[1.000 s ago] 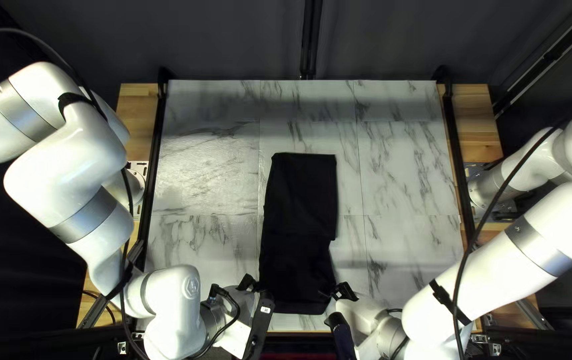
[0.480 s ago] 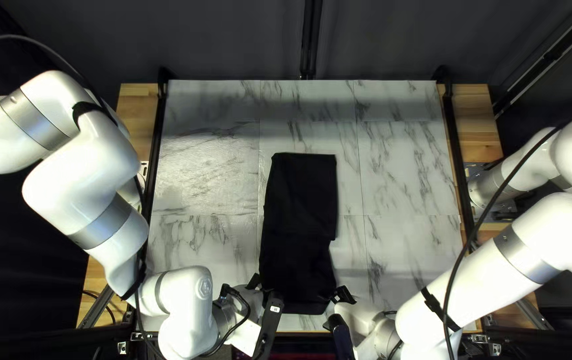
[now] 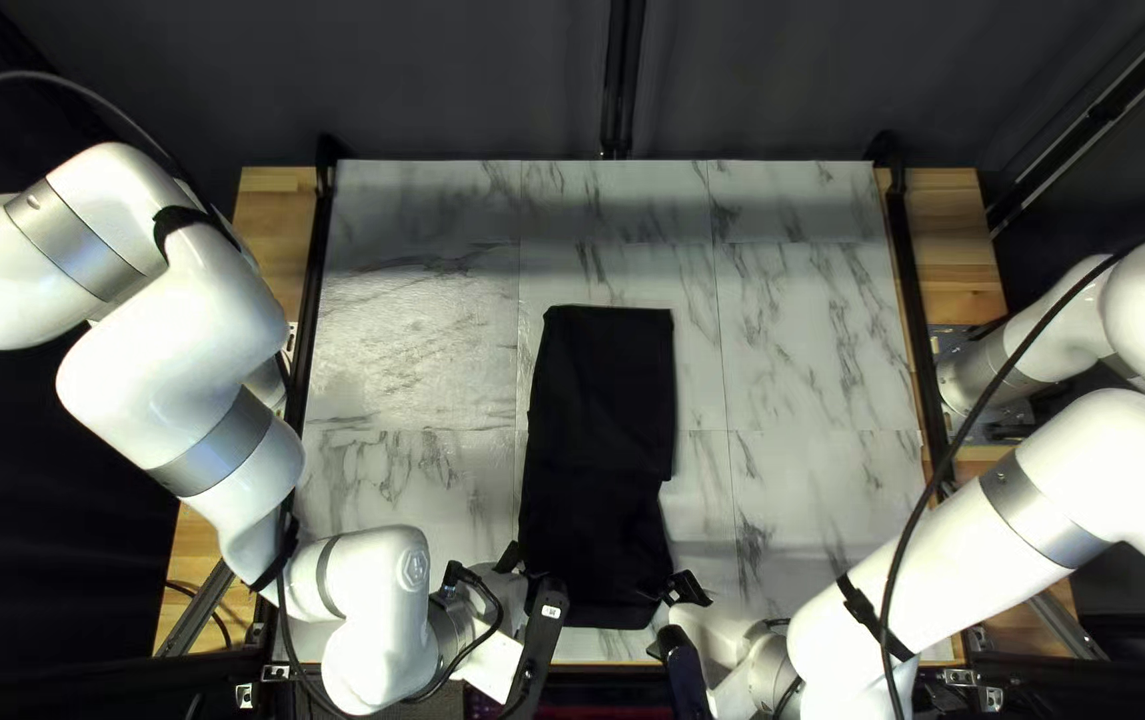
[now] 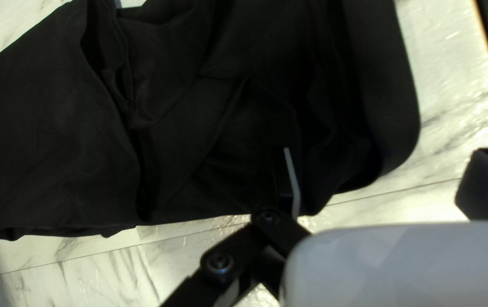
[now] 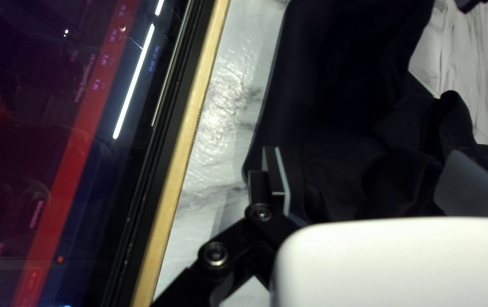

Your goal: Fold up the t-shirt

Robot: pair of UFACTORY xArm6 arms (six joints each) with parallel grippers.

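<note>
Standing with fingers parted, we had our left gripper (image 3: 531, 576) at the near left of the T-shirt (image 3: 599, 440), our right gripper (image 3: 677, 615) at its near right

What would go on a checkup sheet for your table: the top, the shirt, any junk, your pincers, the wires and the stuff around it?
Surface: marble-patterned tabletop, with wood showing at both sides.
Job's things: one black T-shirt, flat in a long shape, looks partly folded, wrinkled at its near end.
Clutter: nothing seen.
Left pincer: open, at the shirt's near end.
Right pincer: open, also at the near end.
Cables: one black cable by the left arm, another by the right arm.
Surroundings: dark curtain behind; a screen past the near edge.
</note>
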